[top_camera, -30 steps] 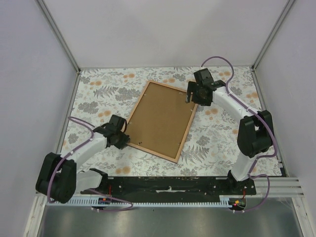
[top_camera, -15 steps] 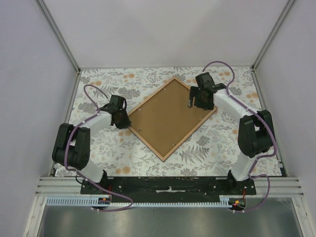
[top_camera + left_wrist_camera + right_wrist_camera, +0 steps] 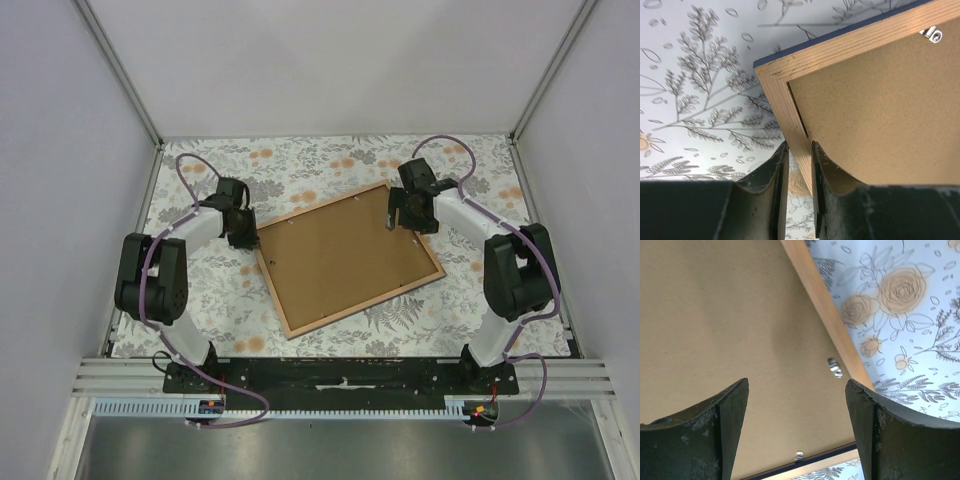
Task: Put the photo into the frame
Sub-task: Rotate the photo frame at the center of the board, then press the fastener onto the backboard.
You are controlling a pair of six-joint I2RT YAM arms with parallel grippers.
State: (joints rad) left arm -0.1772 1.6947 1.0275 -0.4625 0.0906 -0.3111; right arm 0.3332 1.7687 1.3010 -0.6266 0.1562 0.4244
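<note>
The frame [image 3: 367,303] lies flat on the flowered table, wooden side up, a thin dark blue edge showing at its rim [image 3: 840,45]. The brown backing board [image 3: 345,258] fills it, with small metal tabs [image 3: 834,367] at its edge. My left gripper [image 3: 243,236] is shut on the frame's rim near its left corner; in the left wrist view the fingertips [image 3: 799,150] pinch the wooden rim. My right gripper [image 3: 400,215] is open and empty just above the board near the frame's far right corner [image 3: 796,385]. The photo is out of view.
The flowered tablecloth [image 3: 300,170] covers the whole table. Grey walls close in the left, right and back. The arms' bases and a black rail [image 3: 340,375] run along the near edge.
The frame has turned clockwise on the table, from steeply slanted to nearly landscape. My left gripper swung away from me with the rim in it. My right gripper shifted slightly nearer.
</note>
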